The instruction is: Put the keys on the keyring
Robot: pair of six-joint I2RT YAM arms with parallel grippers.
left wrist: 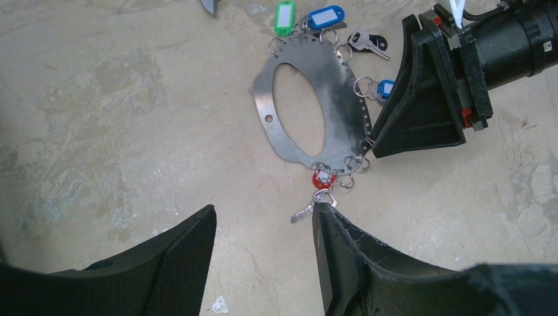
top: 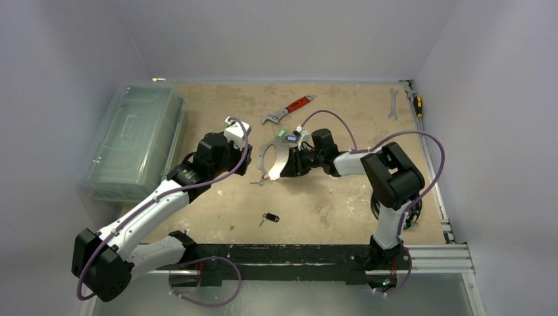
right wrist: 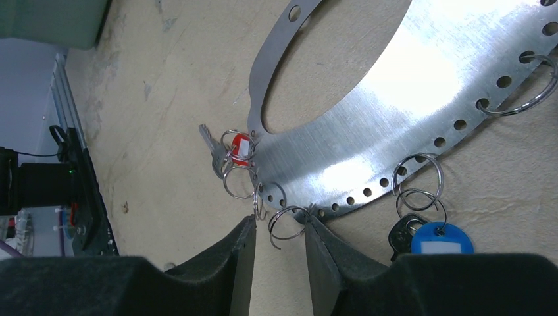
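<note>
Near the table's (top: 329,204) near edge a black-headed key (top: 270,217) is seen lying. Farther in, the left gripper (left wrist: 263,210) is held spread above the surface, both fingertips well clear of a silver key (left wrist: 303,212) joined to a red tag (left wrist: 320,178). The keyring (left wrist: 342,99) is found at the table's middle. At its rim the right gripper (right wrist: 279,224) is set narrowly apart around a small split ring (right wrist: 287,227); whether this is pinched cannot be told. A green tag (left wrist: 284,17) and a blue tag (left wrist: 326,16) are hung on the far rim, with a red-handled wrench (top: 289,109) beyond.
</note>
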